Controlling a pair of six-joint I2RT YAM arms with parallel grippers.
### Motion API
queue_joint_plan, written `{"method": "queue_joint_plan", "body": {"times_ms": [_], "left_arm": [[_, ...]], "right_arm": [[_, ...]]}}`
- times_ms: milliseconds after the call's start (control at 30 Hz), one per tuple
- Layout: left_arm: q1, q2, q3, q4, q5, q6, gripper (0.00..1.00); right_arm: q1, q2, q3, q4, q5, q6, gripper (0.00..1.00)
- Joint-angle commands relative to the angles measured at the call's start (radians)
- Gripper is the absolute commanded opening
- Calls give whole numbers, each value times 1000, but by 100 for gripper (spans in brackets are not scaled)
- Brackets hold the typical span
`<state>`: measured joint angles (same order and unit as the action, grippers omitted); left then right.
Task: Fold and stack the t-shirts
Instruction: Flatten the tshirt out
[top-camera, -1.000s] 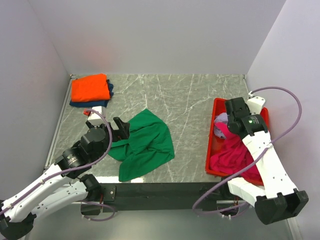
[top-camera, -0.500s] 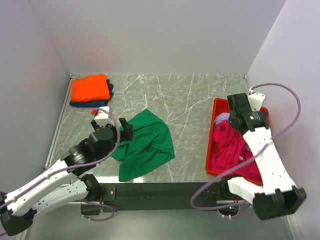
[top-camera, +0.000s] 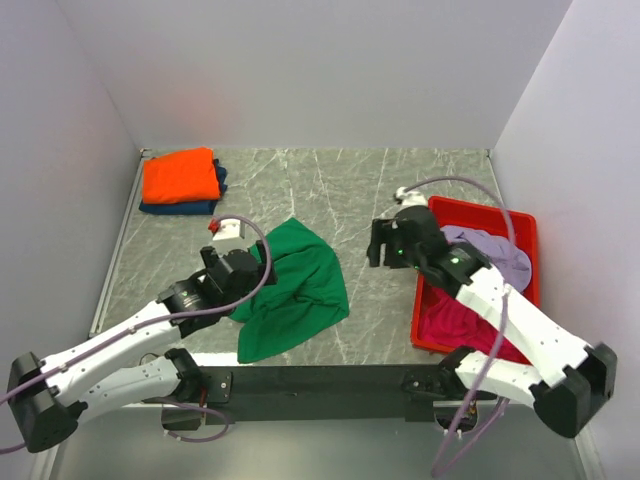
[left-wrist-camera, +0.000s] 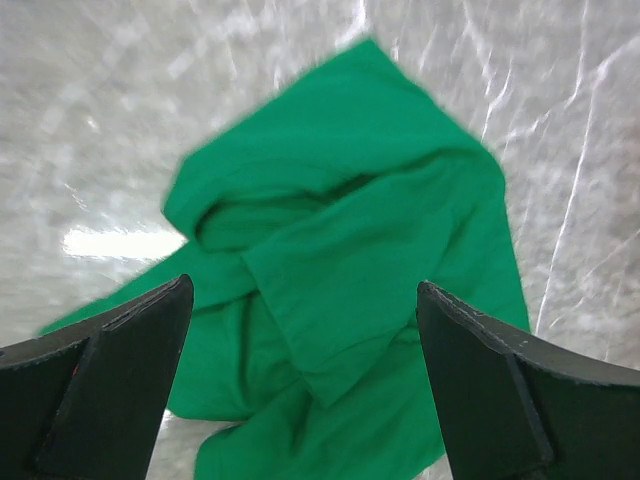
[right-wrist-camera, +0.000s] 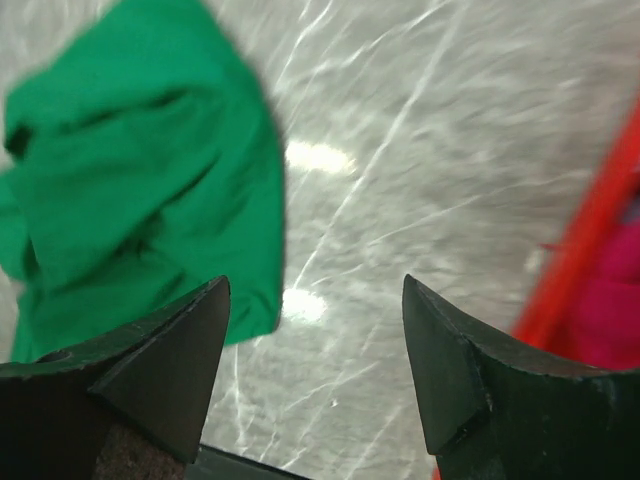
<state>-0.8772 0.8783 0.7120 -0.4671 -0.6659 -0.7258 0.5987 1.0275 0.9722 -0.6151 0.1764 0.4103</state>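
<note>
Cloth lies in three places on the grey marbled tabletop (top-camera: 360, 190). A crumpled bright green t-shirt (top-camera: 295, 285) sits near the middle of the table, somewhat to the left and toward the near edge, bunched into loose folds with one tail running off toward the near left.

The left gripper (top-camera: 238, 260) is at the shirt's left edge. In its wrist view the green t-shirt (left-wrist-camera: 350, 290) fills the space under the left gripper (left-wrist-camera: 305, 290), whose jaws are spread wide with nothing between them (whether the tips touch the cloth cannot be told).

The right gripper (top-camera: 386, 248) is over bare tabletop between the green shirt and a red rectangular plastic bin (top-camera: 470, 206) at the right. Its wrist view shows the right gripper (right-wrist-camera: 315, 285) with jaws well apart and empty, the green t-shirt (right-wrist-camera: 130, 180) to one side and the bin's red wall (right-wrist-camera: 590, 230) to the other.

In the bin, a pale lilac t-shirt (top-camera: 497, 257) lies at the far end and a magenta t-shirt (top-camera: 450, 322) at the near end, partly under the right arm.

At the far left corner, a folded orange t-shirt (top-camera: 180, 177) rests on a folded navy blue t-shirt (top-camera: 190, 208).
</note>
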Motion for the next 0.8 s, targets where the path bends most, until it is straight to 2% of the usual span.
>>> {"method": "queue_joint_plan", "body": {"times_ms": [0,133,467,600,767], "left_arm": [[53,34,-74,125,153,-32,99],[132,48,-131,217,245,-46,95],[159,211,-161,340,341,-61,87],[168,248,-144,295,313,-70,84],[170,174,-189,275,279,-96,84]], "right_arm": [[62,9,-19,124,-51,19,75],[139,11,-55,192,-90,31,75],[256,91,-96,256,-87,62,74],[288,118,-87,256,-71,65,74],[303,158,-73,265,-68,59,74]]}}
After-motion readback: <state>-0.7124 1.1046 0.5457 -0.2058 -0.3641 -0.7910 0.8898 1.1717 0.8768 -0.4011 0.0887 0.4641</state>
